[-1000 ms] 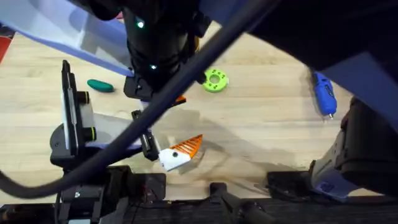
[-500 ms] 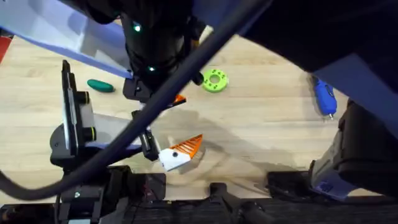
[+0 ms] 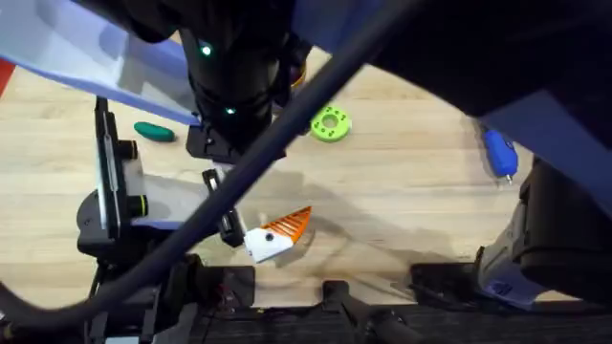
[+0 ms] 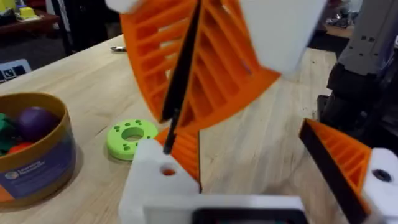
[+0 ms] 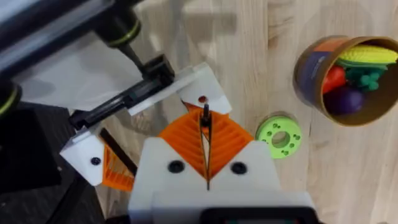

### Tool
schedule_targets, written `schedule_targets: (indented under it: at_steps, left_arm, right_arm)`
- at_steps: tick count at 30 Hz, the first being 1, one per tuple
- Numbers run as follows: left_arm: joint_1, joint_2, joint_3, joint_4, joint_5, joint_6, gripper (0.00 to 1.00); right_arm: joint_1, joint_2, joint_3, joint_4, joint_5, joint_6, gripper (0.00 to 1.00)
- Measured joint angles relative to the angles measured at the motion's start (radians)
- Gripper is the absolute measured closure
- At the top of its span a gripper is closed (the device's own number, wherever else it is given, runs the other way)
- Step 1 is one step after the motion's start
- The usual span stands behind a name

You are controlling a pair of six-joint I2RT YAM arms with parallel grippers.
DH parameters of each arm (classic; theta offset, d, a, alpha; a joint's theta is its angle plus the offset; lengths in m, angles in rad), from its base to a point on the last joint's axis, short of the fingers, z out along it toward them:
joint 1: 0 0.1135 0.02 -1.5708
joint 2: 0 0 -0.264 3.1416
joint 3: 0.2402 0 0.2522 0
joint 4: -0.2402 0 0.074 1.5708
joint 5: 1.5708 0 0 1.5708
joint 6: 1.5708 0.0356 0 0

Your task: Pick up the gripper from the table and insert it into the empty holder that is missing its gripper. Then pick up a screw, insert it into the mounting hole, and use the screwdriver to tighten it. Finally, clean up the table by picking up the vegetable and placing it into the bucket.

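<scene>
My right gripper [image 5: 205, 121] [image 4: 180, 118] is shut on a thin black screw [image 5: 205, 113] [image 4: 168, 140]. The screw's tip hangs just over the mounting hole [image 5: 202, 99] [image 4: 168, 171] in the white holder block [image 4: 149, 193], one side of my left gripper [image 4: 249, 143]. The orange gripper [image 4: 186, 152] sits against that block. My left gripper is open, and its other finger [image 3: 277, 232] [image 5: 93, 162] stands far off. In the overhead view, the blue screwdriver [image 3: 499, 148] lies at the right and the green vegetable [image 3: 153, 132] at the left. The bucket [image 5: 311, 68] [image 4: 37, 168] holds toys.
A green disc [image 3: 330, 124] [image 5: 278, 137] [image 4: 130, 134] lies between the bucket and the holder. The right arm [image 3: 234, 67] hangs large and dark under the overhead camera and covers the table's middle. The left arm [image 3: 110, 191] lies along the left side.
The right arm has shifted slightly down and to the left in the overhead view and now covers the orange bit that showed under it. Nothing else has moved.
</scene>
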Motion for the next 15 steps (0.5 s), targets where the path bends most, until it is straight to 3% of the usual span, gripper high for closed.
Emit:
schedule_targets:
  at_steps: [15]
  left_arm:
    - [0.000,0.000,0.000,0.000,0.000,0.000,0.013]
  right_arm:
    - [0.000,0.004,0.000,-0.006,0.000,-0.004,0.995]
